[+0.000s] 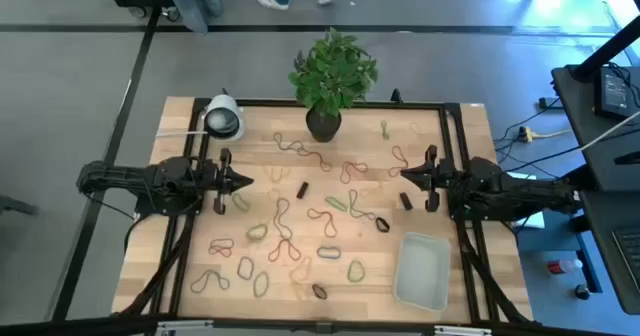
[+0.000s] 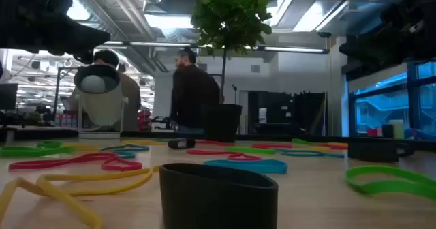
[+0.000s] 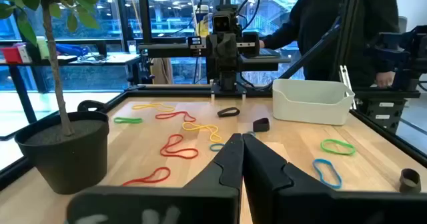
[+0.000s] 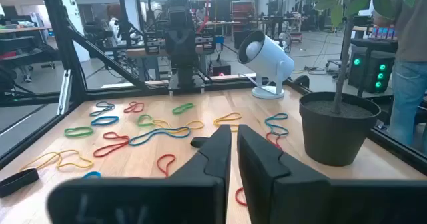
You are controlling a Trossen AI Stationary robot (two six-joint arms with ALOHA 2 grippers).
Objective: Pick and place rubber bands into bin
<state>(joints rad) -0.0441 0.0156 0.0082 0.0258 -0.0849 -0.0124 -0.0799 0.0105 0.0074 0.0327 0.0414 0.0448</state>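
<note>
Many rubber bands (image 1: 285, 241), green, red, pink, yellow and dark, lie flat and scattered over the wooden table; they also show in the left wrist view (image 3: 177, 146) and the right wrist view (image 4: 160, 132). The bin (image 1: 422, 269), a pale shallow tray, stands at the near right and also shows as the bin (image 3: 310, 101). My left gripper (image 1: 240, 183) hovers at the left side, shut (image 3: 239, 139), pointing level toward the middle. My right gripper (image 1: 405, 174) hovers at the right side, facing it, its fingers (image 4: 233, 132) all but together with nothing between them.
A dark pot with a green plant (image 1: 323, 124) stands at the far middle. A white lamp-like device (image 1: 223, 118) sits at the far left. A black frame (image 1: 450, 136) runs round the table. People stand in the room beyond (image 2: 191, 93).
</note>
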